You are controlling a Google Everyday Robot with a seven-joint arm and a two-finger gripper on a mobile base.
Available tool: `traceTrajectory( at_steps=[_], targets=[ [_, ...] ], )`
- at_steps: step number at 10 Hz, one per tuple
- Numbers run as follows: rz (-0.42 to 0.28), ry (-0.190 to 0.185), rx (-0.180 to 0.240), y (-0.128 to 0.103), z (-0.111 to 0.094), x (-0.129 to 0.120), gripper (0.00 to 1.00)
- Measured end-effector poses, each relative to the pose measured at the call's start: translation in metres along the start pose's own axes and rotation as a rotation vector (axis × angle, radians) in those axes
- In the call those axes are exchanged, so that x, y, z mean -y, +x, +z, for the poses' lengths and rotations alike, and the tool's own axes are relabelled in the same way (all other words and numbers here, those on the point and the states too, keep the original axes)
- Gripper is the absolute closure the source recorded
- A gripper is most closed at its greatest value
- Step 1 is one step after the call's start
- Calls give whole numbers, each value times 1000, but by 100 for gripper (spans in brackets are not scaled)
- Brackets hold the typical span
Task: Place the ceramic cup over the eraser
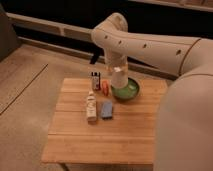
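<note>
Ceramic cup [118, 80] is held up by gripper [117, 70], clenched on it, prob. just over left rim of green bowl [131, 93]. Blue block [107, 109] is seen beside white bottle [91, 106] on table [100, 142].

The gripper [118, 70], at the arm's [150, 47] end above the bowl's [132, 93] left rim, is clamped on the cup [118, 80] and blurs into it, so its outline cannot be told. The cup hides part of that rim, and the robot's body [187, 125] covers the table's [100, 137] right side and is cut off by the right edge. Labels on the bottle [91, 106] and dark container [95, 80] are too small to read.
</note>
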Motion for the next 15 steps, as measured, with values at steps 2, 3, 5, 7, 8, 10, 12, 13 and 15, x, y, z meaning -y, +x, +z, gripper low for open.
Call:
traceTrajectory(
  at_steps=[2, 3, 5, 7, 8, 10, 12, 13, 15],
  targets=[
    [2, 0, 0, 0, 0, 1, 100],
    [0, -2, 2, 0, 0, 0, 100],
    [14, -10, 33, -11, -3, 4, 100],
    [5, -42, 129, -51, -13, 7, 100],
    [-19, -61, 160, -65, -15, 0, 100],
    [-83, -118, 201, -86, -13, -25, 100],
    [-136, -165, 198, -92, -3, -48, 100],
    [-167, -188, 190, -93, 2, -62, 100],
    [-215, -210, 175, -95, 12, -82, 100]
  ],
)
